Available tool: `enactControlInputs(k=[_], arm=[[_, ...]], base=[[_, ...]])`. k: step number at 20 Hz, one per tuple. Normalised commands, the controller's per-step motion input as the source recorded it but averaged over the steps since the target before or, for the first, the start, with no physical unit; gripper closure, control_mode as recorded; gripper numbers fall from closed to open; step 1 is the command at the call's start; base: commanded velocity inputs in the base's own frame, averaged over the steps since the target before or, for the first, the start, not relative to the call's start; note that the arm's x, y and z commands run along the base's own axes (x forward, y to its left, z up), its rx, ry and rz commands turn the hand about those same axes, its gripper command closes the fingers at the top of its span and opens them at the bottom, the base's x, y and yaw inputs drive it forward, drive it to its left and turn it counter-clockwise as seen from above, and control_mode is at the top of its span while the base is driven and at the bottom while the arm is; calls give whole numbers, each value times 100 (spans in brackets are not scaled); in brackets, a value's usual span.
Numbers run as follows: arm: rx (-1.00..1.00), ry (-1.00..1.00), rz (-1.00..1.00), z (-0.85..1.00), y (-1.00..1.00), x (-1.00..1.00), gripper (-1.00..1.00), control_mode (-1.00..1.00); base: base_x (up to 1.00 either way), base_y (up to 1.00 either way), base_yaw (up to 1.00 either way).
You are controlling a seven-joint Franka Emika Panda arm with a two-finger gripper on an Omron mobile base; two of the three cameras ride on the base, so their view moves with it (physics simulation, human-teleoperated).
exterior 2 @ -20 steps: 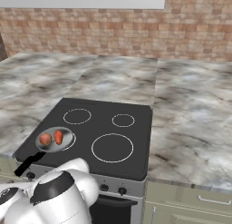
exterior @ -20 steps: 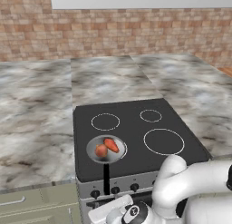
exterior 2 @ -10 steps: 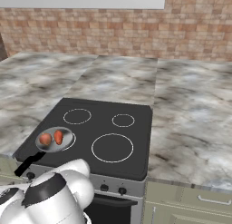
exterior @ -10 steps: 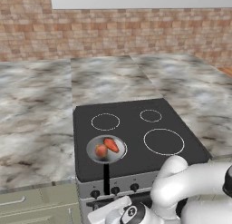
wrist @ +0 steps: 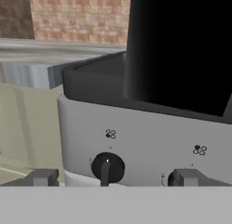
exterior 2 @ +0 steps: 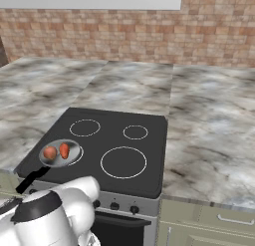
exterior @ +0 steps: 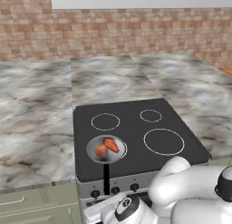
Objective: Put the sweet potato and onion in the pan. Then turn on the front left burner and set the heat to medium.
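Sweet potato (exterior: 111, 145) and onion (exterior: 101, 150) lie in the pan (exterior: 118, 155) above the gripper (wrist: 113, 177). Jaws stand wide, empty, either side of the black knob (wrist: 108, 167) directly ahead. Advance squarely, centre the knob, close, then rotate only to medium.

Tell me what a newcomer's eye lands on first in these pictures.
The shiny pan at the front left of the black stovetop, holding the orange-red sweet potato and the round onion side by side. Then, in the hand view, the open gripper faces a black knob on the stove's grey front panel, its fingertips either side of it.
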Motion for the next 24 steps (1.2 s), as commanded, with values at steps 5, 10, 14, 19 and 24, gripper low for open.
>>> enactControlInputs(k=[5, 10, 14, 19, 24], arm=[[0, 9, 0, -19, 0, 20, -100, -100], [2, 2, 0, -23, -2, 14, -100, -100], [3, 0, 0, -20, -1, 15, -100, -100], [5, -1, 0, -10, -4, 26, -100, -100], [5, -2, 0, -1, 0, 31, -100, -100]], base=[[0, 0, 0], [0, 0, 0], [0, 0, 0], [0, 0, 0], [0, 0, 0]])
